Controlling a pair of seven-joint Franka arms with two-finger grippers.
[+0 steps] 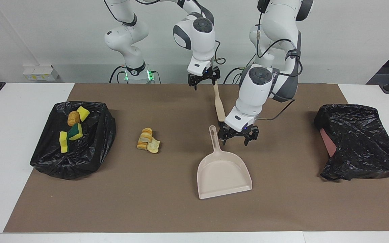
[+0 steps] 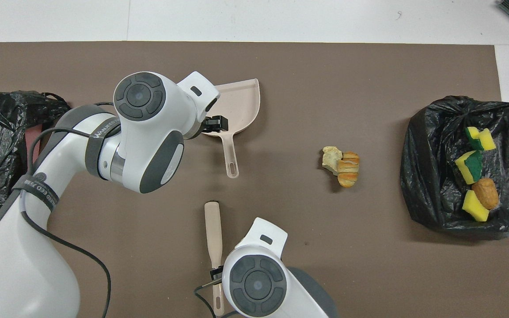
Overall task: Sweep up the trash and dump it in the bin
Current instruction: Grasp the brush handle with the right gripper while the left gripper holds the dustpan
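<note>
Mid-frame: left hand [image 1: 237, 136] open beside dustpan [image 1: 222, 173] handle; right hand [image 1: 204, 79] over brush [image 1: 218, 105] handle, grip unclear. Bread scraps [image 1: 148, 140] unswept; next: grasp tools.

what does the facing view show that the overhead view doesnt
Only the facing view shows the arm bases, the back wall, and both tools from the side: the left tool hangs beside the dustpan's handle, the right tool sits at the brush's handle end.

Only the overhead view shows the whole brush; the left arm hides part of the dustpan there.

Both show the bread-like pieces loose on the brown mat, the lined bin holding sponge chunks, and a second black bag.
</note>
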